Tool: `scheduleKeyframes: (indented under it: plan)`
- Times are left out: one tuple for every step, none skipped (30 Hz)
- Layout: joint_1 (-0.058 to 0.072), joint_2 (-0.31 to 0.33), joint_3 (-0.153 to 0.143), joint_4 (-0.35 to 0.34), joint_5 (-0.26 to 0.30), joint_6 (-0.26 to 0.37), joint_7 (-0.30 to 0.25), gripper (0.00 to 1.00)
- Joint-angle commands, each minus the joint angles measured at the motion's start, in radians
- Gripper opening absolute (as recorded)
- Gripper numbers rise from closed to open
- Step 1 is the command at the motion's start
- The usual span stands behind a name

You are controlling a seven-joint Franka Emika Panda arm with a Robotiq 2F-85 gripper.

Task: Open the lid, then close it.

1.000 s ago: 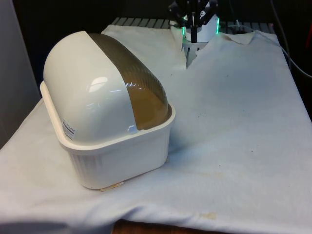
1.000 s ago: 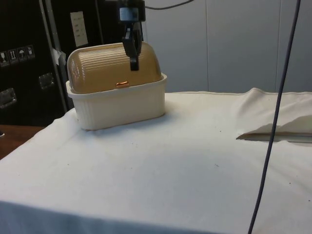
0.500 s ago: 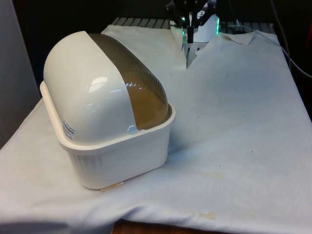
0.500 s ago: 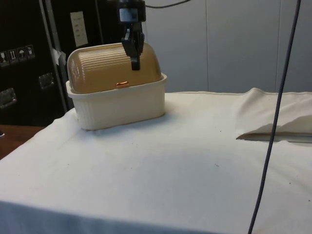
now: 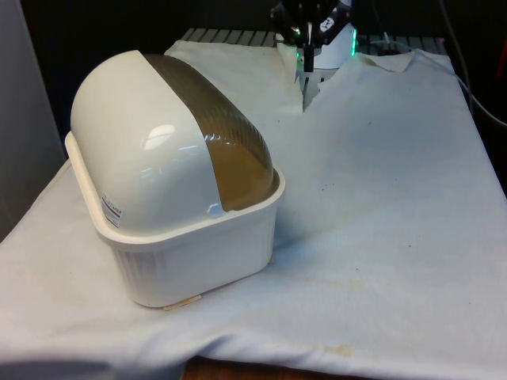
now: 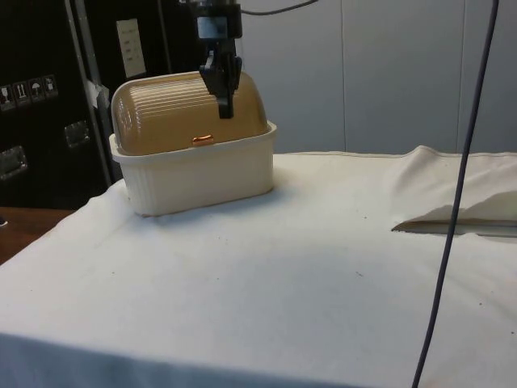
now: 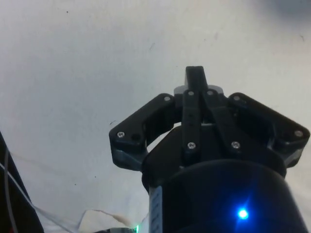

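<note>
White cloth [image 6: 307, 267] covers the table; one bread box [image 5: 178, 202] sits at the front view's left, near edge. Cream ribbed base, cream domed ends, amber-brown ribbed roll lid [image 6: 182, 109], shut, w/ small orange handle [image 6: 203, 140] low on its front. Long axis runs toward/away in front view; lid faces the side cam. One gripper [image 6: 224, 103] hangs above the cloth, fingers [image 7: 195, 77] pressed together, holding nothing.

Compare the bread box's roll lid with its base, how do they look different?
The lid is amber-brown and see-through; the base is opaque cream. The lid curves as a dome; the base is a straight-walled tub. The lid's ribs run horizontally, the base's vertically. Both are ribbed plastic, and the lid sits closed on the base.
</note>
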Motion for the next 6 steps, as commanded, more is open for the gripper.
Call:
scheduleKeyframes:
  plan:
    - [0.002, 0.0, -0.001, -0.003, -0.012, 0.012, 0.015, 0.0]
    - [0.001, -0.001, 0.0, -0.003, -0.011, 0.011, 0.017, 0.0]
    - [0.001, -0.001, 0.0, -0.002, -0.01, 0.011, 0.018, 0.0]
    - [0.001, -0.001, 0.0, -0.002, -0.01, 0.011, 0.018, 0.0]
    - [0.001, -0.001, 0.0, -0.002, -0.007, 0.009, 0.015, 0.0]
    - [0.001, -0.001, 0.0, -0.002, -0.006, 0.008, 0.013, 0.0]
